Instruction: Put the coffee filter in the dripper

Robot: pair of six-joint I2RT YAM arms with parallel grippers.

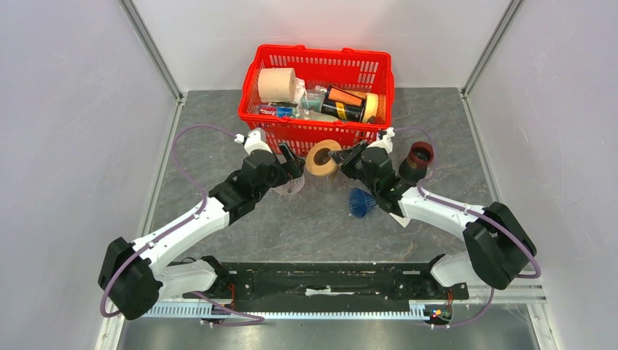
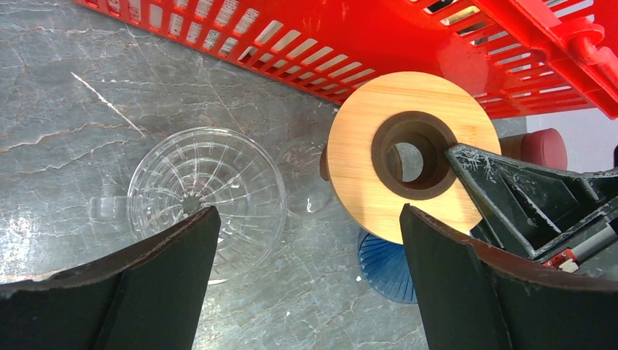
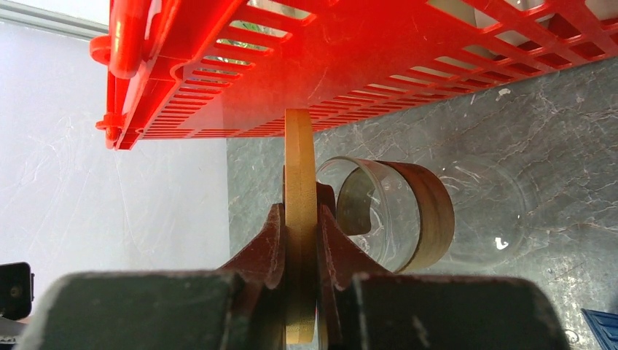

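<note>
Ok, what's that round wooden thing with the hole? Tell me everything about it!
It's a flat, round ring that looks like light wood, with a darker sunken band around the hole through its middle. The right gripper pinches it, one finger on each flat face, so it is held roughly flat, just in front of the red basket. Whether it touches the glass beside it, I can't tell.

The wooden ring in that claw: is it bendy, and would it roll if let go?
Probably stiff: the wooden ring looks flat and thick with the right gripper pinching just one side. Round but held roughly flat, it would more likely drop than roll if released there.
</note>
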